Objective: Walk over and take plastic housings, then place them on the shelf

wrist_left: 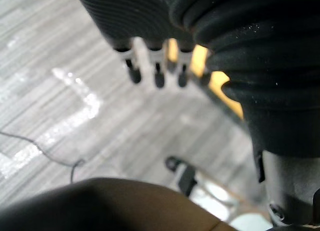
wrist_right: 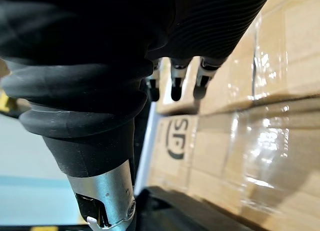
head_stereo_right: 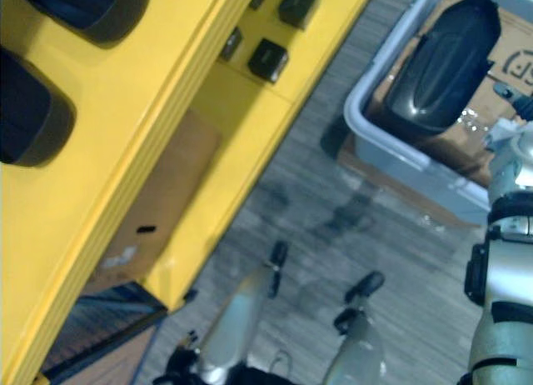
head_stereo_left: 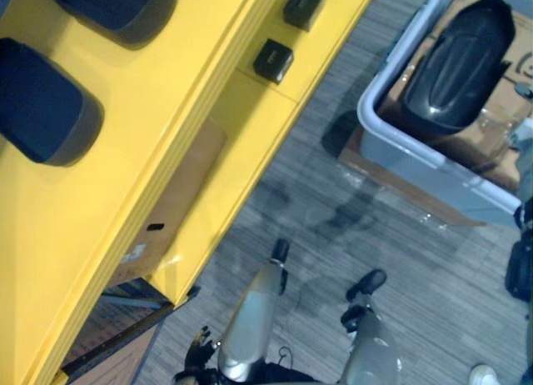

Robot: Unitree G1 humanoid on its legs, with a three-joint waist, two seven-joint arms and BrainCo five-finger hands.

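Fingers point(wrist_left: 158, 76) of the left hand point(wrist_left: 130, 16) hang straight and loose with nothing in them, above the grey striped floor point(wrist_left: 60, 91), with a strip of the yellow shelf point(wrist_left: 220, 86) showing past their tips. The right hand point(wrist_right: 210, 21) is the same: its fingers point(wrist_right: 176, 88) are relaxed and empty, hanging over taped cardboard point(wrist_right: 280, 66).

From the head camera, one black plastic housing point(head_stereo_left: 462, 60) lies in a grey bin point(head_stereo_left: 433, 172) lined with cardboard, standing on the floor at the robot's right. It is long, rounded and glossy, and neither hand touches it. The right arm shows just beside the bin's near corner, though its hand is hard to make out there.

On the robot's left, well apart from the bin, two more dark housings point(head_stereo_left: 37, 102) point(head_stereo_left: 104, 2) lie side by side on the shelf's top level. A lower ledge carries four small black boxes point(head_stereo_left: 273, 60) point(head_stereo_left: 302, 6), and a brown carton point(head_stereo_left: 179, 193) sits on it, beneath the top level.
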